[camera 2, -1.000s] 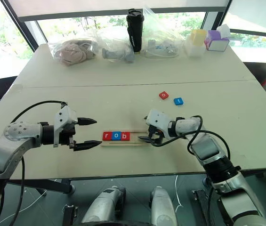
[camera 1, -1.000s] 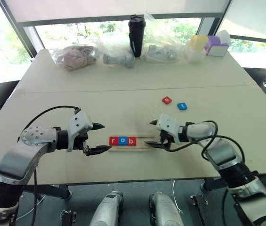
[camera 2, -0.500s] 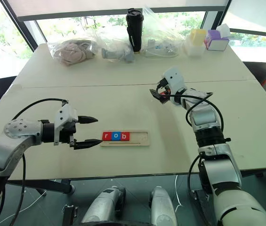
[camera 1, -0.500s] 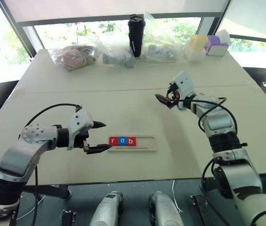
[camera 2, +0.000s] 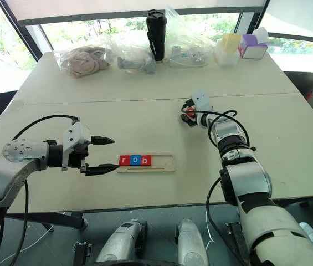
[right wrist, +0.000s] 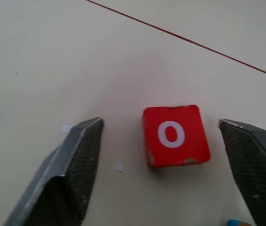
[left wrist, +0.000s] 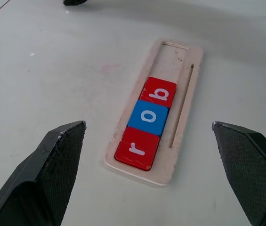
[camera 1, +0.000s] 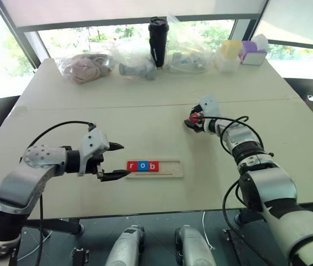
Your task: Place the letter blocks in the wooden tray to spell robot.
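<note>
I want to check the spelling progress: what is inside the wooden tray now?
The wooden tray holds three letter blocks, r, o, b; the remaining groove is bare, nothing covered.

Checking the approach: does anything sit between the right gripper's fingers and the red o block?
Nothing visible. The red o block lies flat on bare table between the right gripper's open fingers, touching neither.
</note>
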### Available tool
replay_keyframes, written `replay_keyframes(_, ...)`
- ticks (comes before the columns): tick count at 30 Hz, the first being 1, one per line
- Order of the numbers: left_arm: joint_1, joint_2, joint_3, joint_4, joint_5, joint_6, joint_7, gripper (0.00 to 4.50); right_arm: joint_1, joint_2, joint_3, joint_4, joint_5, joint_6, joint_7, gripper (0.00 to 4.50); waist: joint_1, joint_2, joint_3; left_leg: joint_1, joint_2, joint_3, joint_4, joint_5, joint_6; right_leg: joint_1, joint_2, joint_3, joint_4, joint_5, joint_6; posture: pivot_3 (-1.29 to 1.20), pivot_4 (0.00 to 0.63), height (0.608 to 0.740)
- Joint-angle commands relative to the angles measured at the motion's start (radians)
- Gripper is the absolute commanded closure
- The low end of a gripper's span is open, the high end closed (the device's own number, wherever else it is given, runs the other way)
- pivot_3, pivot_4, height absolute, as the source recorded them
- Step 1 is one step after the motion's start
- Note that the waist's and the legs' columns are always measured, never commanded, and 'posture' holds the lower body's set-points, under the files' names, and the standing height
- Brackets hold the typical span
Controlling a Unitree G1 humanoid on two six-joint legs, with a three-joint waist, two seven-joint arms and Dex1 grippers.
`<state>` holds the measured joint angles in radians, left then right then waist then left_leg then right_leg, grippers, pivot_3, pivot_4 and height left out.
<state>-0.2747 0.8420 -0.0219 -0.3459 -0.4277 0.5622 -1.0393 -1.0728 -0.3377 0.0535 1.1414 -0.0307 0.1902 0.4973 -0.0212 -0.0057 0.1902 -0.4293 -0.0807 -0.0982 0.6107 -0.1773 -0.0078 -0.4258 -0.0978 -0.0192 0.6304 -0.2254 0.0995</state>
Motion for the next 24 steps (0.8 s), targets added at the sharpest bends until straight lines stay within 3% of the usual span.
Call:
replay_keyframes(1,0.003,0.003,0.024,-0.035,-0.015,-0.001,0.007,0.0,-0.029,-0.007,-0.009,0.021,-0.013,-0.004,-0.006,2.57,0.001,0.0,0.0,0.002,0.0,0.001,0.0,0.0,0.0,0.001,0.0,0.001,0.0,0.0,0.0,0.0,0.15,0.74)
replay_keyframes(3,0.003,0.001,0.023,-0.036,-0.014,-0.001,0.009,0.0,-0.031,-0.008,-0.013,0.024,-0.014,-0.009,-0.008,3.37,0.001,0.0,0.0,0.003,0.0,0.003,0.0,0.0,0.0,0.001,0.0,0.003,0.0,0.0,-0.001,0.0,0.15,0.74)
replay_keyframes(6,0.001,-0.002,0.018,-0.034,-0.011,-0.004,0.011,0.0,-0.035,-0.021,-0.027,-0.008,-0.006,-0.008,-0.016,3.35,0.0,0.0,0.0,0.004,0.001,0.008,0.0,0.0,0.0,0.001,0.001,0.007,0.0,0.0,-0.001,0.0,0.15,0.74)
replay_keyframes(8,0.001,0.0,0.018,-0.037,-0.013,-0.004,0.011,0.0,-0.001,-0.048,-0.047,-0.149,0.023,0.049,0.011,3.35,0.002,0.0,0.0,0.004,0.002,0.009,0.0,0.0,0.0,0.0,0.001,0.008,0.0,0.0,-0.001,0.0,0.15,0.74)
replay_keyframes(13,0.006,0.004,0.022,-0.04,-0.018,-0.006,0.003,0.0,0.353,-0.103,-0.191,-1.031,0.194,0.617,-0.013,3.35,0.014,0.0,0.0,0.002,0.002,0.01,-0.001,-0.002,0.002,-0.001,0.001,0.01,0.0,0.0,0.001,0.0,0.15,0.74)
replay_keyframes(16,-0.003,-0.003,0.012,-0.03,-0.017,-0.013,-0.003,0.0,0.526,-0.028,-0.288,-1.395,0.214,0.898,-0.15,3.35,0.009,0.0,0.0,0.003,0.003,0.011,-0.001,-0.003,0.003,-0.002,0.001,0.011,0.0,-0.001,0.001,0.0,0.15,0.74)
replay_keyframes(19,-0.023,-0.014,-0.005,-0.011,-0.012,-0.02,-0.011,0.0,0.618,0.099,-0.327,-1.626,0.207,1.13,-0.264,3.35,0.0,0.0,0.0,0.003,0.006,0.014,-0.002,-0.003,0.003,-0.003,0.001,0.013,0.001,-0.001,0.0,0.0,0.15,0.74)
replay_keyframes(24,-0.072,-0.036,-0.037,0.045,0.006,-0.042,-0.037,0.0,0.678,0.262,-0.28,-1.787,0.145,1.287,-0.414,3.35,0.005,0.0,0.0,0.004,0.008,0.014,0.0,-0.004,0.002,-0.004,0.002,0.013,0.0,0.0,-0.002,0.0,0.15,0.74)
